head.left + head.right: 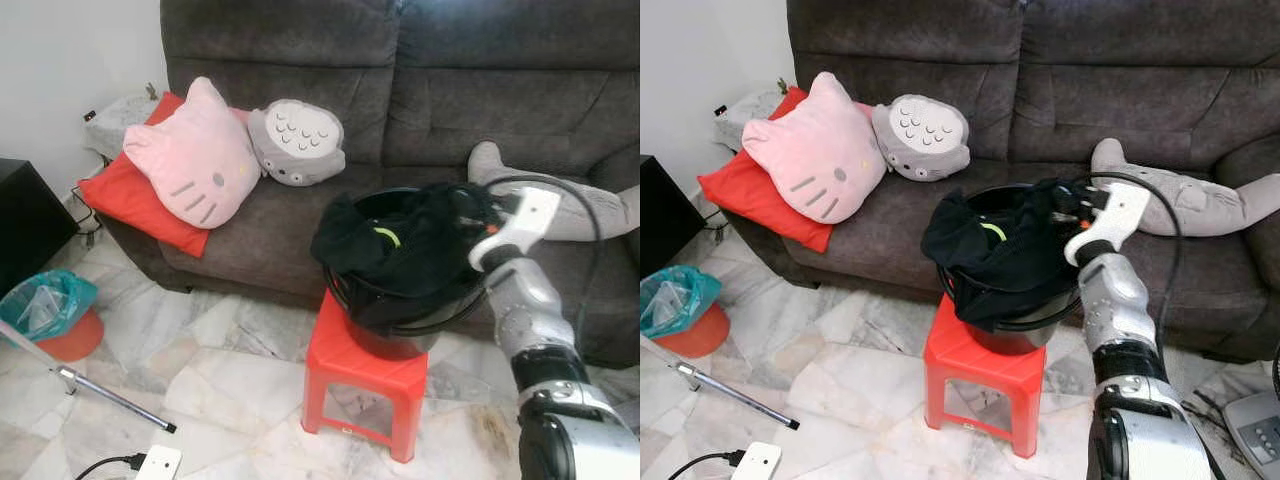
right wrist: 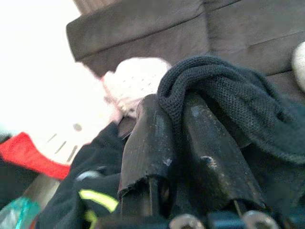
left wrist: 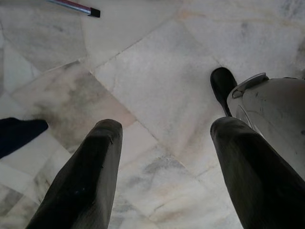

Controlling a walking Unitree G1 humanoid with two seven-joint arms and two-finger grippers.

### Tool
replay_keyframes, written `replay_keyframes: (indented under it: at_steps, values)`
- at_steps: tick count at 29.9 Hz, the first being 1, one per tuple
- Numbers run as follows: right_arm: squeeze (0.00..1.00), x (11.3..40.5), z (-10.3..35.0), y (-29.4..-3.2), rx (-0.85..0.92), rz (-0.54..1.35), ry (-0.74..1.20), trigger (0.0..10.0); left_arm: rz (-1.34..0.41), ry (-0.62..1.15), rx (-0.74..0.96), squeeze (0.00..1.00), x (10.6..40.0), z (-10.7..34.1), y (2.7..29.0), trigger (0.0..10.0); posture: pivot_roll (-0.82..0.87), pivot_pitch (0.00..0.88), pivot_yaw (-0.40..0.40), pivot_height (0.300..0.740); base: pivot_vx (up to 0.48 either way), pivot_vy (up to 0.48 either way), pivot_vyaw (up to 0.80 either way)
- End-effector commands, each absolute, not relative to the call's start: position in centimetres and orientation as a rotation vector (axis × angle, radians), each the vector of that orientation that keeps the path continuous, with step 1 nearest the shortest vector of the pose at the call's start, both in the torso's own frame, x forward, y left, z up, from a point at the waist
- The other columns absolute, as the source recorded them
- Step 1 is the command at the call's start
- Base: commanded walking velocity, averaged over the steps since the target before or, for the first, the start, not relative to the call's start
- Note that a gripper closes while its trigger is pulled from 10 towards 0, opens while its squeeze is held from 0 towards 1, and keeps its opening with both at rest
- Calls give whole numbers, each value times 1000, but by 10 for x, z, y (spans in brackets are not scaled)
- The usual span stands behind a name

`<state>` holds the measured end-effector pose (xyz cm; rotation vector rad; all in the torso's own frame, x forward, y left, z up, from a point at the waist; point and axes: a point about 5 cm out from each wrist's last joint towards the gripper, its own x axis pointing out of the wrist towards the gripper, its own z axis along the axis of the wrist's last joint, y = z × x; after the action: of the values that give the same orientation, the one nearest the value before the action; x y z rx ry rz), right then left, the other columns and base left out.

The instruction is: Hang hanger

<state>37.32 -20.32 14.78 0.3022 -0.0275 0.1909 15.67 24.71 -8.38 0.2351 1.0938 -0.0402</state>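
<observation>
A: What is the right hand [image 2: 176, 143] doing over the bucket [image 1: 1012, 318]?

B: Its 2 fingers are pinched on a fold of dark knit cloth [image 2: 224, 95], part of the black clothing [image 1: 995, 245] heaped beneath it; likely it is lifting a garment out to reach a hanger. No hanger can be made out.

A: Why the red stool [image 1: 362, 380]?

B: It raises the bucket to the hand's reach, just in front of the brown sofa [image 1: 420, 70].

A: And beyond the hand?

B: A pink cat cushion [image 1: 195, 155] and a grey plush [image 1: 297, 140]. The left hand [image 3: 167, 157] hangs idle, fingers wide apart, above the marble floor [image 3: 157, 81].
</observation>
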Motion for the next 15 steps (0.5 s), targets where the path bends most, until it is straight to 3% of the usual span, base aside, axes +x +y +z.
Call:
replay_keyframes:
  at_steps: [1,6,15]
  values:
    - [1000,375,146,-192,291,235,-11,10000,-31,1105,235,0,154,-84,251,10000,-162,0,89,740,0,0,0]
    - [1000,365,126,-185,300,238,46,10000,-34,1106,231,0,153,-84,251,10000,-169,0,92,740,0,0,0]
    - [1000,354,118,-195,298,196,40,10000,-32,1104,232,0,153,-84,251,10000,-174,0,91,740,0,0,0]
